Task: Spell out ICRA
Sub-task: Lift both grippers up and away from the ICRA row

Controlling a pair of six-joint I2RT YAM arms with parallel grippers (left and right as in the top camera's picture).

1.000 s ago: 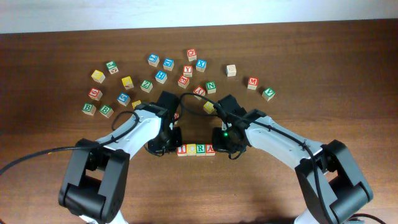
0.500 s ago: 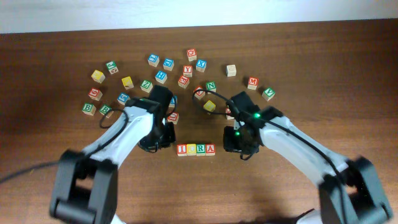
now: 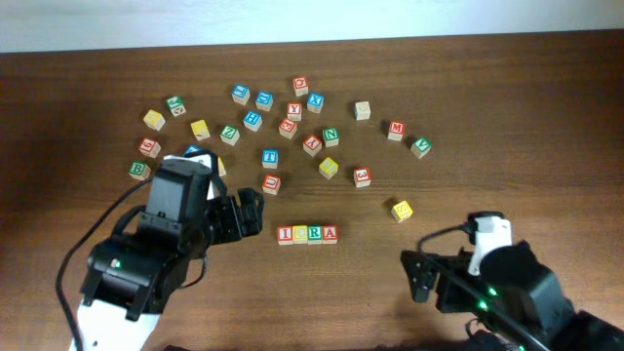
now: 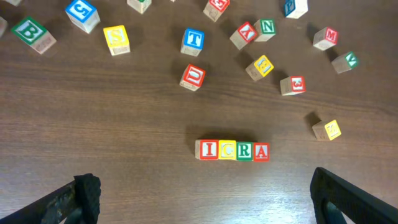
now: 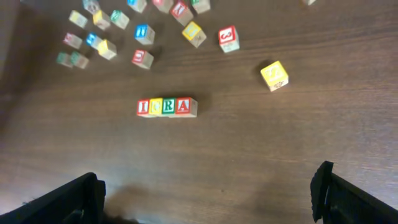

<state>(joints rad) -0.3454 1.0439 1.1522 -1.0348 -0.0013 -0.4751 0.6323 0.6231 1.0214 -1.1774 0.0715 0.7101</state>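
Four letter blocks stand side by side in a row reading I C R A [image 3: 307,234] at the middle of the brown table; the same row [image 4: 232,150] shows in the left wrist view and the row [image 5: 166,106] in the right wrist view. My left gripper [image 3: 242,214] hangs left of the row, apart from it, open and empty. In its own view the left gripper [image 4: 205,190] spans bare wood below the row. My right gripper [image 3: 421,276] is at the front right, well away from the row, also open and empty. The right gripper [image 5: 208,186] frames bare table.
Several loose letter blocks lie scattered behind the row, among them a red U block [image 3: 271,183], a blue T block [image 3: 270,157], a red block [image 3: 362,176] and a yellow block [image 3: 401,210] right of the row. The table's back edge [image 3: 312,44] meets a white wall.
Both arms have risen high off the ends of the ICRA row, the right one also moving toward the table's front right corner, and both grippers have gone from nearly shut to wide open. The row has stayed put.
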